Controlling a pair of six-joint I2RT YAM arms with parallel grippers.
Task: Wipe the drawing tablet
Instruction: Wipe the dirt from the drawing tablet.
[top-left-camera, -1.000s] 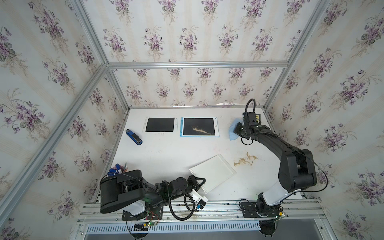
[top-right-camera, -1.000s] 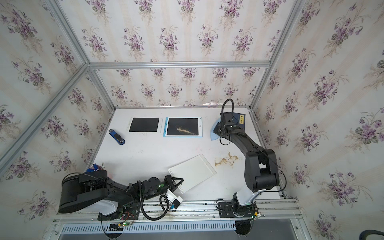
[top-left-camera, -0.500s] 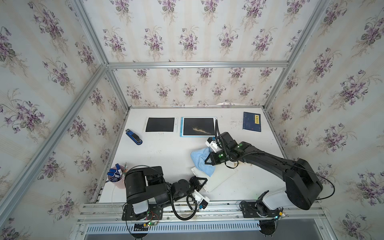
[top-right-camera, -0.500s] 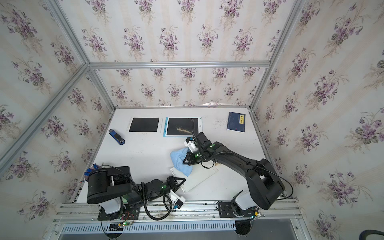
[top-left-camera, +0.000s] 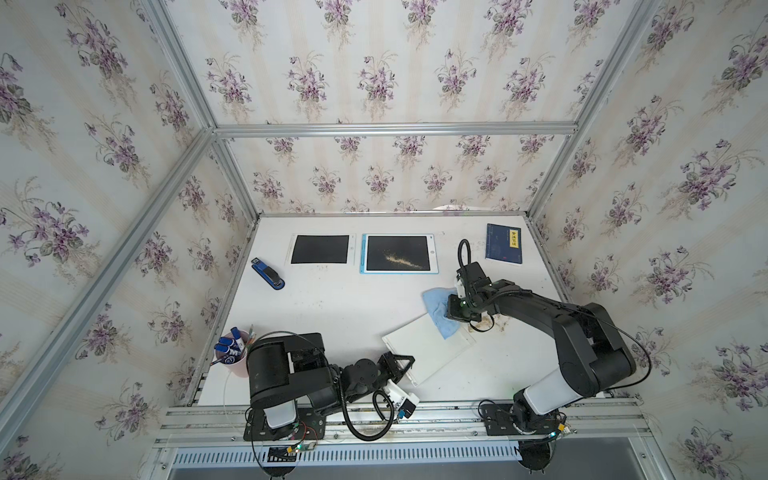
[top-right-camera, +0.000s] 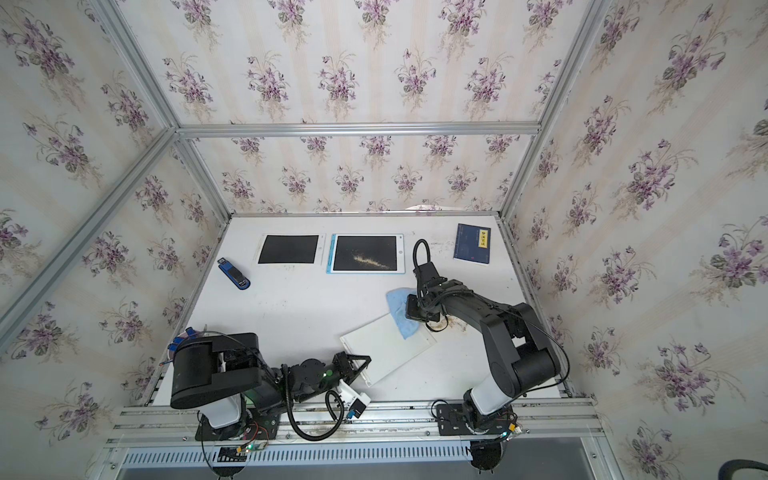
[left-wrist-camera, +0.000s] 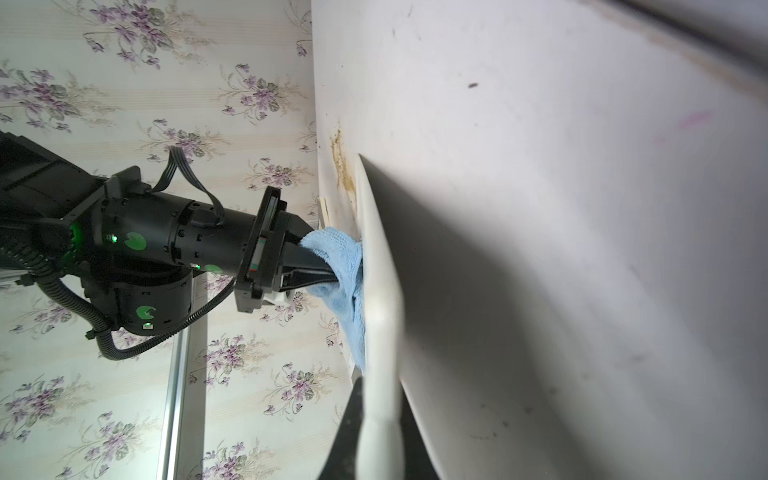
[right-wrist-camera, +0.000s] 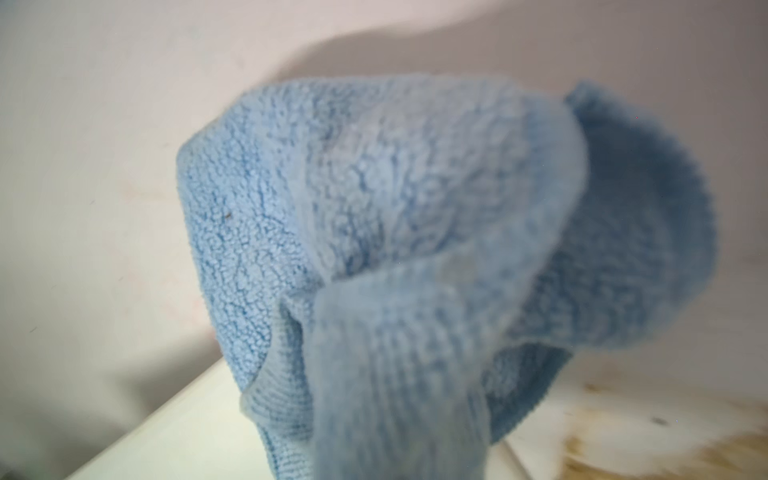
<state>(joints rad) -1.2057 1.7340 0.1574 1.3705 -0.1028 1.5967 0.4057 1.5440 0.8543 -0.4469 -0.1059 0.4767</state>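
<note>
A white flat tablet (top-left-camera: 419, 353) (top-right-camera: 382, 353) lies askew near the table's front. My left gripper (top-left-camera: 408, 365) (top-right-camera: 360, 362) (left-wrist-camera: 380, 436) is shut on its near corner, and the left wrist view shows its thin edge (left-wrist-camera: 378, 291) between the jaws. My right gripper (top-left-camera: 451, 309) (top-right-camera: 411, 309) (left-wrist-camera: 320, 262) is shut on a light blue cloth (top-left-camera: 440, 309) (top-right-camera: 401, 311) (left-wrist-camera: 345, 266) (right-wrist-camera: 415, 228). It presses the cloth on the tablet's far right corner. The cloth hides the right fingers in the right wrist view.
Brown crumbs (top-left-camera: 484, 324) (right-wrist-camera: 665, 449) lie on the table beside that corner. At the back are a white-framed dark tablet (top-left-camera: 320, 249), a blue-framed one (top-left-camera: 398, 259) with a crumb smear, and a blue book (top-left-camera: 503, 243). A blue stapler (top-left-camera: 268, 273) and a marker cup (top-left-camera: 230, 353) stand left.
The right gripper brought the cloth from the back right to the white tablet's left part, then swept it right to the far corner. The left arm's base turned, its grip unchanged.
</note>
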